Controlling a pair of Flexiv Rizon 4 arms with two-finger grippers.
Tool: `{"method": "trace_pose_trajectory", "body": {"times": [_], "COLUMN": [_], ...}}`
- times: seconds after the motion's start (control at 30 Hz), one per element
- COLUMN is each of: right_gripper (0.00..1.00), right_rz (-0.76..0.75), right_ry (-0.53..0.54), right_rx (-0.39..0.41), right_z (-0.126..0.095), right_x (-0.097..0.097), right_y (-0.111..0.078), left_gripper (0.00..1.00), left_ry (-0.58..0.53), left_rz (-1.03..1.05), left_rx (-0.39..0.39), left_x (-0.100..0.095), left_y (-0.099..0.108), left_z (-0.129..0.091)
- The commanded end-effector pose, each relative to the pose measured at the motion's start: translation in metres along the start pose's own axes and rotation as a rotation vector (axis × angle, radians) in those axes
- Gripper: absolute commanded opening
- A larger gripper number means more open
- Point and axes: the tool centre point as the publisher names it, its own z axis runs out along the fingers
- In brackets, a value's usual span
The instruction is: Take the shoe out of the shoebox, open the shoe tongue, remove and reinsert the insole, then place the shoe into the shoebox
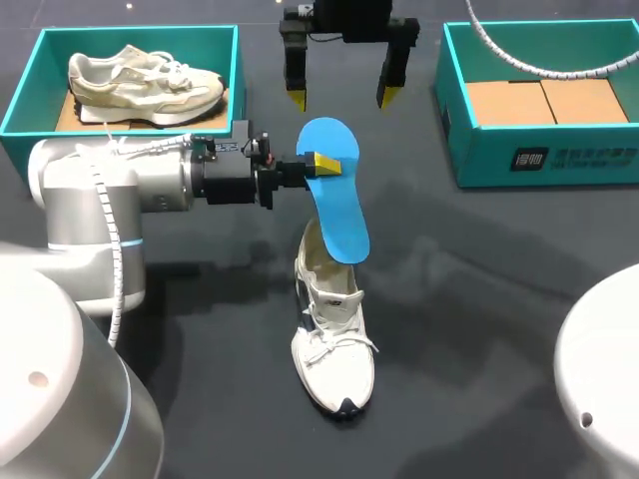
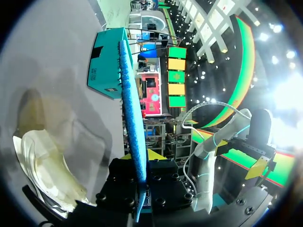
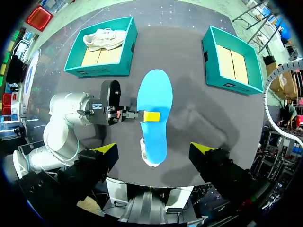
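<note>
Even overhead light — soft shadows

Two shoes are in view: a cream shoe [image 1: 145,82] at the upper left of the frame and a white shoe [image 1: 334,339] at lower centre. There are two teal shoeboxes, the upper-left shoebox [image 1: 22,95] and the upper-right shoebox [image 1: 539,155]. There is one blue insole [image 1: 334,200], at centre. There are two grippers, the left gripper [image 1: 321,165] mid-frame and the right gripper [image 1: 341,98] at top centre, with two yellow-tipped fingers each, four altogether.
</note>
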Motion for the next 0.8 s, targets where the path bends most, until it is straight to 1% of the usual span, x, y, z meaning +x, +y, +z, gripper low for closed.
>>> {"method": "trace_pose_trajectory", "body": {"times": [0.03,0.27,0.43,0.8], "right_gripper": [1.00,1.00,1.00,1.00], "right_rz": [0.002,0.026,0.021,0.014], "right_ry": [-0.074,0.014,0.132,0.386], "right_rx": [-0.007,-0.034,-0.054,-0.020], "right_z": [-0.001,-0.001,-0.001,0.001], "right_x": [0.002,-0.010,-0.018,-0.034], "right_y": [-0.001,-0.002,-0.002,0.003], "left_gripper": [0.00,0.00,0.00,0.00], "left_ry": [0.001,0.001,0.001,0.001], "left_rz": [0.000,0.000,0.000,0.000], "left_rx": [0.001,0.001,0.001,0.001], "left_x": [0.000,0.000,0.000,0.000], "left_y": [0.001,0.001,0.001,0.001], "left_z": [0.000,0.000,0.000,0.000]}}
